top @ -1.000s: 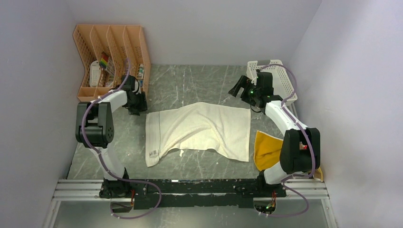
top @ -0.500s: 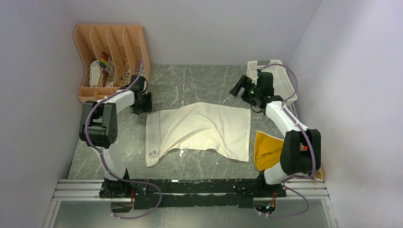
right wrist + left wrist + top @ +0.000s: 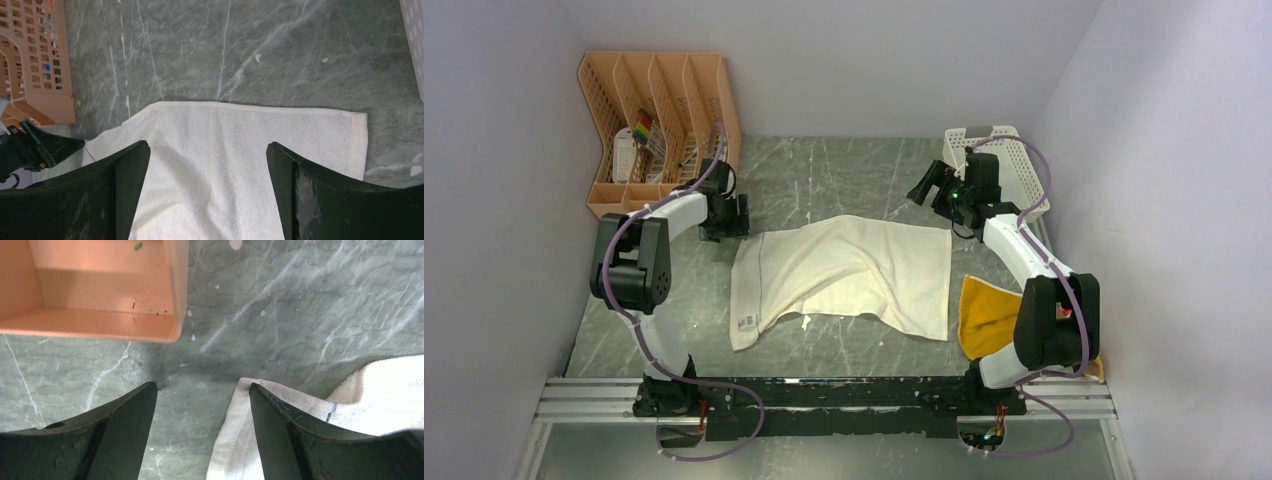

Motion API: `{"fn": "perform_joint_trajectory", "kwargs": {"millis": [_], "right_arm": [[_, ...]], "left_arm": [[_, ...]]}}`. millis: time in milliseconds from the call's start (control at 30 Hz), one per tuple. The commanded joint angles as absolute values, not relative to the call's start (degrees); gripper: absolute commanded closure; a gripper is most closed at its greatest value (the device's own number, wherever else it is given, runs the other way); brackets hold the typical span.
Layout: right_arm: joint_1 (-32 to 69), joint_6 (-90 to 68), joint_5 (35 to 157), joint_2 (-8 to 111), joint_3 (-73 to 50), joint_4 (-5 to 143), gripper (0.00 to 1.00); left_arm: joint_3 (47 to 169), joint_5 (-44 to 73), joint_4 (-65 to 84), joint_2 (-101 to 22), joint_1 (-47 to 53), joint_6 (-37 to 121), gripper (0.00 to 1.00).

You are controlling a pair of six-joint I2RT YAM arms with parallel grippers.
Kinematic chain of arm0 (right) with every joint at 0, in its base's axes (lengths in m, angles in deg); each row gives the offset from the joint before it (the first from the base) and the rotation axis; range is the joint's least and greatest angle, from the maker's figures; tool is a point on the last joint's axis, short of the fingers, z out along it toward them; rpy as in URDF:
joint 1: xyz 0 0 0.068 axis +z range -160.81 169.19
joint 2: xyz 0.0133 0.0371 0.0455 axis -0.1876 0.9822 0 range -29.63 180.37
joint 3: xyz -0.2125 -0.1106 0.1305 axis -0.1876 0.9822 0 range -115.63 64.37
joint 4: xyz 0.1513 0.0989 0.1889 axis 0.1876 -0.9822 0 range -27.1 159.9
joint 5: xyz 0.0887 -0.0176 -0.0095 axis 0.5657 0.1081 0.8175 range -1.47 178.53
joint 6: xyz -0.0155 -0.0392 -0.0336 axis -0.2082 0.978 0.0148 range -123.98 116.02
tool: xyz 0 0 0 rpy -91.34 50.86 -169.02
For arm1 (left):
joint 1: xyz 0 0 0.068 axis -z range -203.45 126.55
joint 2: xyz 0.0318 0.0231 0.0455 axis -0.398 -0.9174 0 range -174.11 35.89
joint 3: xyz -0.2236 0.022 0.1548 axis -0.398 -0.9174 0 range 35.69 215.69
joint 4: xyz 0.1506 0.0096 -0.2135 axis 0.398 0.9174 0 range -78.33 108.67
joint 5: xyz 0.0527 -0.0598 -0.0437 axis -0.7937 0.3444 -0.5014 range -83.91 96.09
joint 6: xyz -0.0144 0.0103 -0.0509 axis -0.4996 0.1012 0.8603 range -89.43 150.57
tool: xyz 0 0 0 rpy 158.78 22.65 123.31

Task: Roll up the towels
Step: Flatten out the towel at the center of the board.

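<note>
Lying nearest, a mustard-yellow towel (image 3: 984, 315) sits crumpled beside the right arm's base. Beyond it, a cream-white terry towel (image 3: 844, 275) spreads mid-table, long axis left to right, its near edge rumpled. The left gripper (image 3: 202, 430) gapes empty at the towel's far-left corner, and the right gripper (image 3: 207, 190), wide and empty, hovers above its far-right edge. Farthest stand a peach plastic organizer (image 3: 654, 110) and a white mesh basket (image 3: 1019, 165).
</note>
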State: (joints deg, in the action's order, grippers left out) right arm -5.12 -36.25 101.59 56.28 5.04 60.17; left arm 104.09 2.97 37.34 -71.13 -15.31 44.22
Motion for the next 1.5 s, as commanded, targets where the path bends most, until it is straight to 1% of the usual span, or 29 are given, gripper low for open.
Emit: {"fn": "perform_joint_trajectory", "kwargs": {"millis": [0, 133, 267, 333, 800, 1067, 1267, 1467], "right_arm": [[-5.21, -35.55, 101.44, 54.64, 5.91, 60.47, 0.12], [-5.17, -35.49, 101.97, 54.75, 5.75, 60.48, 0.12], [-5.17, -35.49, 102.3, 55.07, 5.82, 60.73, 0.12], [-5.19, -35.53, 102.5, 55.09, 5.84, 60.7, 0.12], [-5.18, -35.4, 102.76, 54.91, 6.72, 61.07, 0.12], [-5.12, -35.45, 103.08, 55.69, 8.65, 61.55, 0.12], [-5.1, -35.27, 102.9, 55.62, 8.83, 61.49, 0.12], [-5.1, -35.18, 102.9, 55.62, 9.18, 61.48, 0.12]], "left_arm": [[102.02, 4.37, 36.14, -67.21, -17.43, 48.22, 0.21], [100.77, 6.79, 34.06, -65.13, -18.96, 48.38, 0.2], [100.65, 12.97, 32.82, -66.94, -18.97, 46.47, 0.24], [99.83, 14.6, 32.05, -67.28, -18.97, 46.31, 0.24], [99.75, 15.72, 31.82, -67.95, -17.78, 43.74, 0.26], [101.57, 7.12, 35.55, -72.41, -12.29, 41.18, 0.29], [103.41, 3.55, 37.48, -76.29, -11.76, 41.8, 0.36], [103.54, 2.44, 37.72, -77.15, -11.76, 41.78, 0.44]]}}
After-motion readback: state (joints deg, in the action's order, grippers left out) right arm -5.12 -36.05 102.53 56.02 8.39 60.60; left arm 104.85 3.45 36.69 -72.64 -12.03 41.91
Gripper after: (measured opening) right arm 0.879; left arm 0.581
